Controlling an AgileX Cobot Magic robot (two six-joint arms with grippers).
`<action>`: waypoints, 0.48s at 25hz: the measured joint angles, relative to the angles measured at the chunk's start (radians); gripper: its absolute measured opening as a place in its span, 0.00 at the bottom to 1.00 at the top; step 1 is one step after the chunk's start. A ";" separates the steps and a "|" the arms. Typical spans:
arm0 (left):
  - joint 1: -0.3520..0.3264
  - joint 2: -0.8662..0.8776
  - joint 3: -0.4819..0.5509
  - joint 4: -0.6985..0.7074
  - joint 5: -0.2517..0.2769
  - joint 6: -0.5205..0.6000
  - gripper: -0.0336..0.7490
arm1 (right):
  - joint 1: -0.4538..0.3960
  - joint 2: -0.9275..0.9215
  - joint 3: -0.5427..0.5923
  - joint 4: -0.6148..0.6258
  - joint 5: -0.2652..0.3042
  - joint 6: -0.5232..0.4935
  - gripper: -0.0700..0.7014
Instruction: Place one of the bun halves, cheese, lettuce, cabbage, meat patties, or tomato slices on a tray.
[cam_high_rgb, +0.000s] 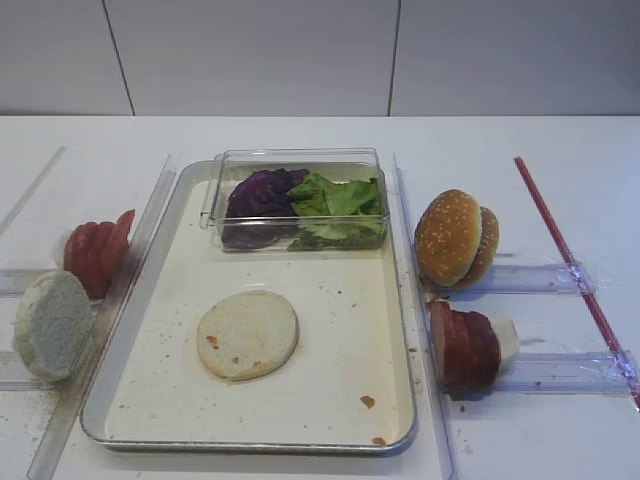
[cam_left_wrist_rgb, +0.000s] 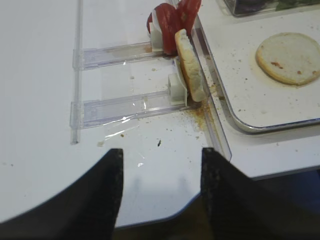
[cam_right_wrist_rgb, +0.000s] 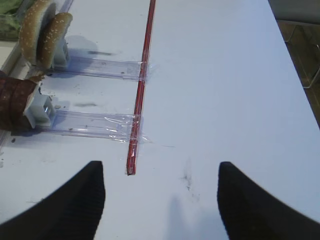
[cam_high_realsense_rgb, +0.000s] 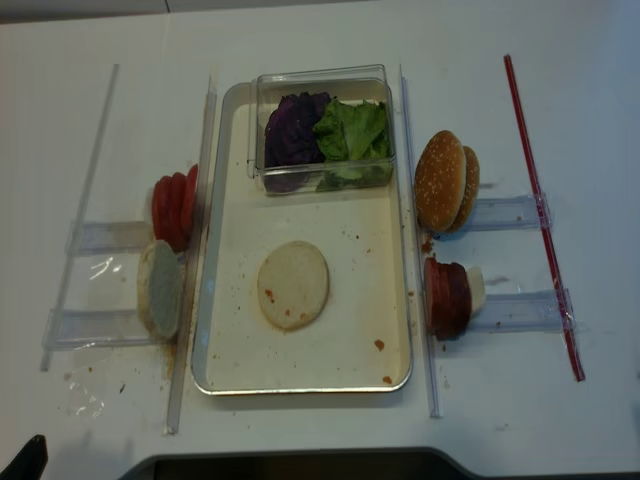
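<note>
Where the exterior high view looks down on the white counter (cam_high_rgb: 300, 135), the tray (cam_high_rgb: 398, 300) serves as landmark: one of the bun halves (cam_high_rgb: 247, 334) lies flat on its floor toward the near left, and a clear plastic box (cam_high_rgb: 296, 197) at its far end holds the cabbage (cam_high_rgb: 262, 193) beside the lettuce (cam_high_rgb: 340, 205). Left of the tray stand the tomato slices (cam_high_rgb: 97, 252) and a second pale bun half (cam_high_rgb: 52, 324); right of it stand the sesame buns (cam_high_rgb: 456, 238) and the meat patties (cam_high_rgb: 466, 346), with a red strip (cam_high_rgb: 570, 265) farther right. In the right wrist view the right end effector (cam_right_wrist_rgb: 161, 200) hovers with fingers spread over bare counter, pinching nothing, near the end of the red strip. In the left wrist view the left end effector (cam_left_wrist_rgb: 160, 190) is likewise spread and empty, left of the tray's near corner, short of the upright pale bun half. The realsense view repeats this layout, the bun half resting on the tray left of centre.
</note>
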 joint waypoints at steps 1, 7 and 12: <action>0.000 0.000 0.000 0.000 0.000 0.000 0.47 | 0.000 0.000 0.000 0.000 0.000 0.000 0.75; 0.000 0.000 0.000 0.000 0.000 0.000 0.47 | 0.000 0.000 0.000 0.000 0.000 0.000 0.75; 0.000 0.000 0.000 0.000 0.000 0.000 0.47 | 0.000 0.000 0.000 0.000 0.000 0.000 0.75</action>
